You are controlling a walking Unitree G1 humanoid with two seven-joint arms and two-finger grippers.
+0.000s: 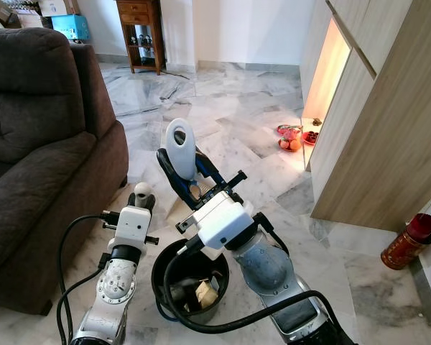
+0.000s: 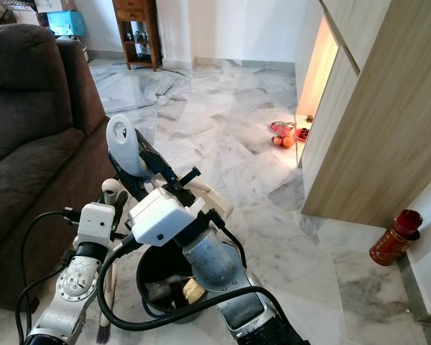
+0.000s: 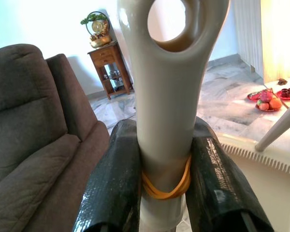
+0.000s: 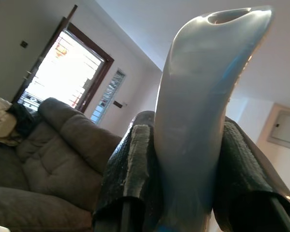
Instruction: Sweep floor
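My left gripper (image 3: 164, 145) is shut on the beige broom handle (image 3: 166, 72), which has a hole at its end and a yellow rubber band below the fingers. In the eye views that handle's top (image 1: 143, 191) stands beside the sofa, and the stick runs down to dark bristles (image 2: 103, 333). My right gripper (image 1: 194, 172) is shut on the white and pale-blue dustpan handle (image 1: 179, 142), held upright over the black bin (image 1: 160, 260). The dustpan's beige comb edge (image 2: 212, 200) shows behind the wrist. Scraps of rubbish (image 1: 205, 293) lie inside the bin.
A brown sofa (image 1: 36, 144) fills the left side, close to my left arm. Wooden cupboard panels (image 1: 373, 129) line the right. Plates of fruit (image 1: 291, 136) sit on the marble floor by them. A red cylinder (image 1: 408, 241) stands at the right; a wooden side table (image 1: 140, 32) at the back.
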